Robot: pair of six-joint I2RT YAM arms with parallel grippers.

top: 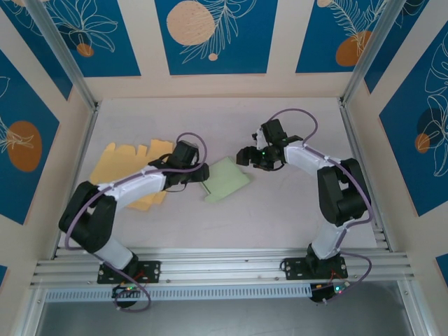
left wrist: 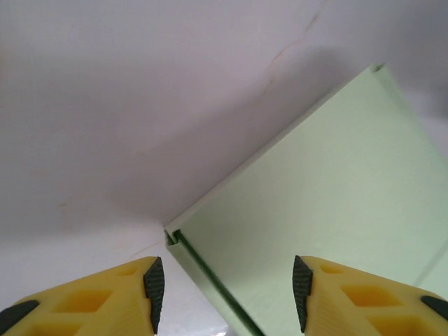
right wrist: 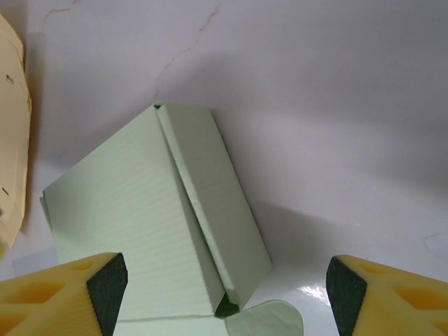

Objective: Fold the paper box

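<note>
Left claw (left wrist: 224, 292): apart, green box (left wrist: 315, 203) corner just ahead between fingers, apparently to pinch it.
Right claw (right wrist: 225, 290): apart, box just ahead.

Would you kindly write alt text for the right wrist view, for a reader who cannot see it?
A pale green paper box, folded partly flat, lies on the white table just ahead of the open right gripper, whose yellow fingers frame the bottom corners. The edge of a yellow card sheet shows at left.

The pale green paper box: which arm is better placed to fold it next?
Probably left: the left pincer, open, straddles the pale green paper box's edge; the right pincer hovers open above.
</note>
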